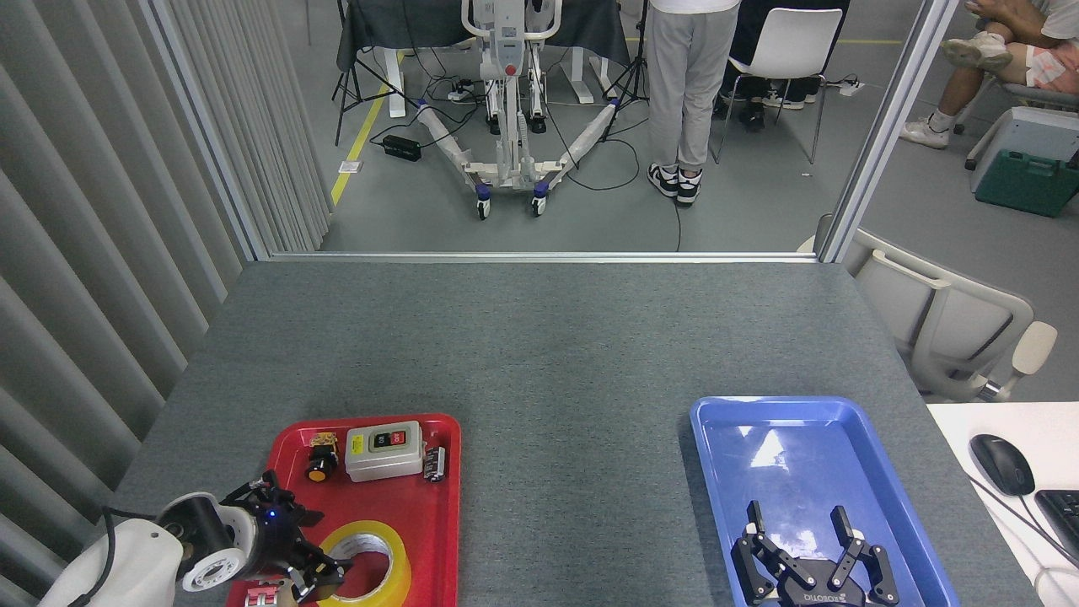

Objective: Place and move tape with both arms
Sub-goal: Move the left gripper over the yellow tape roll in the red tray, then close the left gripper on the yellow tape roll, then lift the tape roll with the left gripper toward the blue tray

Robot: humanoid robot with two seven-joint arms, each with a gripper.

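- A red tray (447, 506) is seen on the grey desk (539, 354) at about 7 o'clock in the head view; a blue tray (716, 472) lies at about 5 o'clock, well apart from it
- Along the far end of the red tray are held a grey switch box (383, 451) with black and red buttons, a black-and-orange push button (319, 466) at its 9 o'clock side, and a small dark cylinder (435, 464) at its 3 o'clock side
- The tape (383, 566) is laid flat in the near part of the red tray; it is a wide translucent yellow roll with a white inner core, partly cut off by the picture's lower edge
- A small white-and-red part (263, 597) is seen at the tape's 9 o'clock side
- The left gripper (324, 573) is placed at the tape's 9 o'clock rim; it is open, not yet clenched
- The right gripper (801, 561) is spread, released, over the near end of the blue tray, with nothing between its fingers
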